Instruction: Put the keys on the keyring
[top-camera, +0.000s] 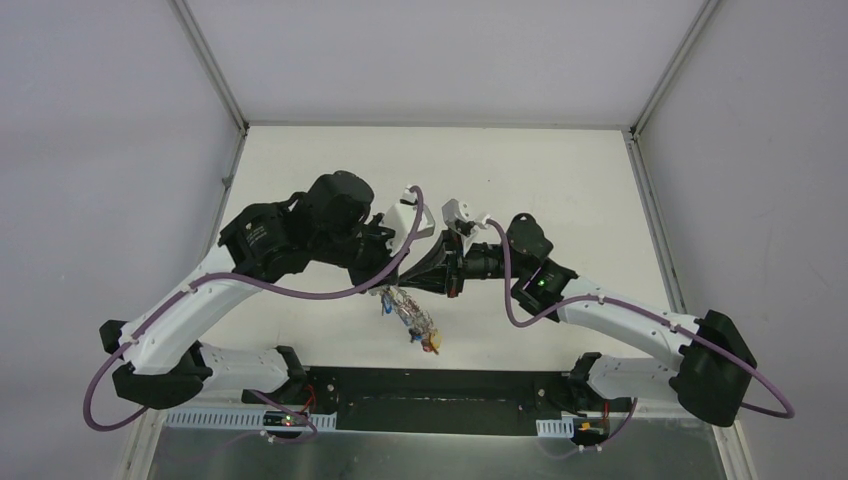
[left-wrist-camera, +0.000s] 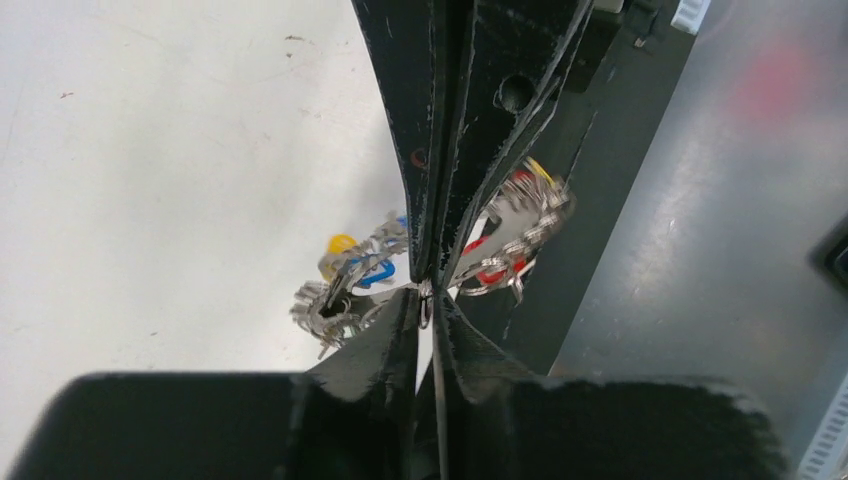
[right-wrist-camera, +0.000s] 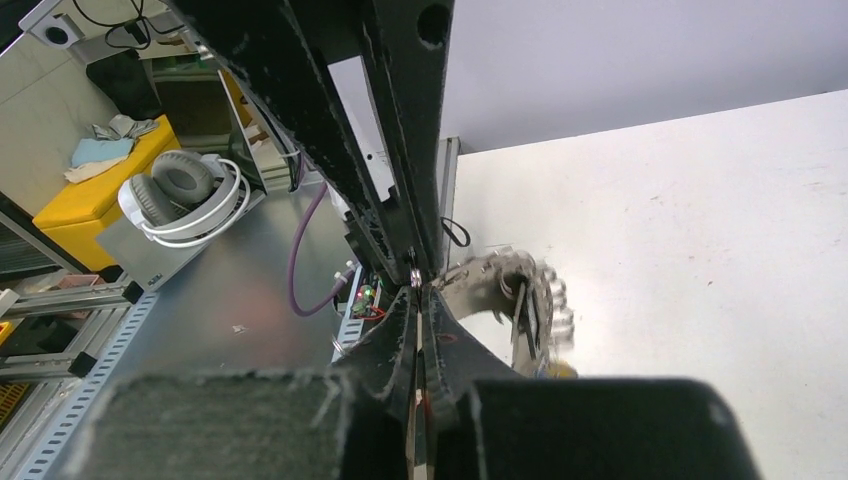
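The keyring (top-camera: 412, 315), a bunch of small metal keys with blue, red and yellow tags, hangs above the table under the two grippers, which meet tip to tip. My left gripper (left-wrist-camera: 427, 298) is shut on a loop of the ring's wire, and the bunch (left-wrist-camera: 345, 290) spreads to both sides. My right gripper (right-wrist-camera: 417, 290) is shut on a small metal loop of the bunch. The keyring also shows in the right wrist view (right-wrist-camera: 510, 285). In the top view the left gripper (top-camera: 398, 278) and right gripper (top-camera: 410, 282) touch. The black-headed key is not visible.
The white table (top-camera: 560, 200) has walls at the back and sides. A black base plate (top-camera: 430, 385) runs along the near edge between the arm bases. Purple cables loop off both arms. White headphones (right-wrist-camera: 185, 195) lie off the table.
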